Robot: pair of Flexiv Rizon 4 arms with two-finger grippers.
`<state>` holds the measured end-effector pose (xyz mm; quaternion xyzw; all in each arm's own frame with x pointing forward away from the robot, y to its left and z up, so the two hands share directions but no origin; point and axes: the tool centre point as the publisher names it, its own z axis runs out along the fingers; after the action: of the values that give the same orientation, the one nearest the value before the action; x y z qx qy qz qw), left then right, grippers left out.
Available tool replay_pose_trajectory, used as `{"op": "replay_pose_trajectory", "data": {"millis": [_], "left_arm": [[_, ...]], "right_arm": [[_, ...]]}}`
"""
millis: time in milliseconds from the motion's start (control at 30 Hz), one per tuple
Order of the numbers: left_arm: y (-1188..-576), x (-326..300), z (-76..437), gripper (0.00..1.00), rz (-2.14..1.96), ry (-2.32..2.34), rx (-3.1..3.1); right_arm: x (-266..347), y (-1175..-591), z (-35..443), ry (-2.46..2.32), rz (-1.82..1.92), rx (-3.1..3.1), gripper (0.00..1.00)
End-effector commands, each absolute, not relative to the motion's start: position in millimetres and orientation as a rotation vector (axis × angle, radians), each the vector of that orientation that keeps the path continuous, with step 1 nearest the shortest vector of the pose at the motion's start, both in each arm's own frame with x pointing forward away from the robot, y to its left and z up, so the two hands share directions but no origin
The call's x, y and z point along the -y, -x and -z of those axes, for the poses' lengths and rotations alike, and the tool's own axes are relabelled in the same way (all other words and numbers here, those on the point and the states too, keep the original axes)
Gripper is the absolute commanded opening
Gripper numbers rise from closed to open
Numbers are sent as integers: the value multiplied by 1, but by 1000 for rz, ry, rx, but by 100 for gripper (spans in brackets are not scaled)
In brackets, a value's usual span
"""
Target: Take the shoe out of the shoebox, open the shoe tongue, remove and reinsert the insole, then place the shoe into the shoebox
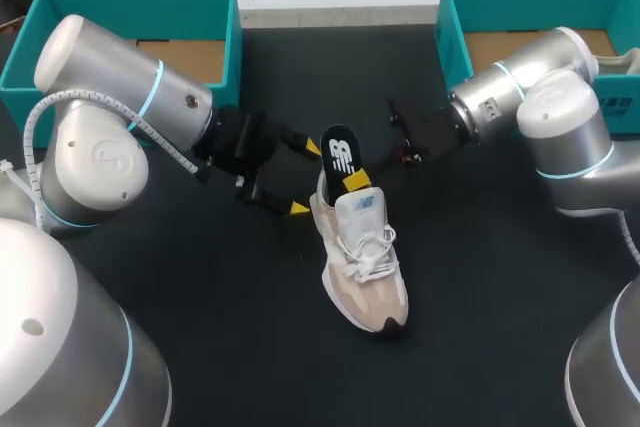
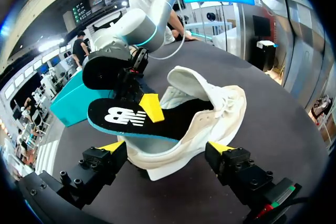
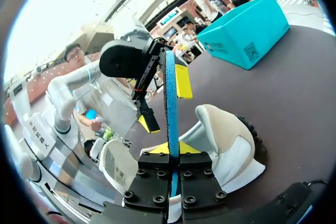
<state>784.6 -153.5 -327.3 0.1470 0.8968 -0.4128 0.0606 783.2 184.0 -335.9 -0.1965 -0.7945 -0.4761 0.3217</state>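
Note:
A white and beige shoe [image 1: 362, 259] lies on the black table, toe toward the front. Its black insole [image 1: 340, 152] with a white logo sticks out over the heel, the front end still inside the shoe opening [image 2: 210, 109]. My right gripper [image 1: 356, 180] is shut on the insole [image 2: 134, 119] [image 3: 170, 98], which shows edge-on between its fingers. My left gripper [image 1: 306, 178] stands open to the left of the shoe's heel [image 2: 167, 148], and its fingertips [image 2: 220, 147] do not touch it. From the right wrist view the shoe [image 3: 228, 148] sits under the insole, with the left gripper [image 3: 165, 103] just beyond.
A teal shoebox [image 1: 232, 42] stands at the back left and another [image 1: 448, 37] at the back right, both open with brown cardboard bottoms. Black table surface surrounds the shoe toward the front.

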Motion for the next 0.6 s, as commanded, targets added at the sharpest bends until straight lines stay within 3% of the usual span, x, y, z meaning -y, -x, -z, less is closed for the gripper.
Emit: {"op": "replay_pose_trajectory", "data": {"millis": [33,500,600], "left_arm": [[-784,154,328,100,1245,-445,-2715],[-784,154,328,100,1245,-445,-2715],[-784,154,328,100,1245,-445,-2715]], "right_arm": [[-183,-774,345,535,1237,2069,0],[-183,-758,352,557,1158,2069,0],[-184,-763,346,543,1164,2091,18]]}}
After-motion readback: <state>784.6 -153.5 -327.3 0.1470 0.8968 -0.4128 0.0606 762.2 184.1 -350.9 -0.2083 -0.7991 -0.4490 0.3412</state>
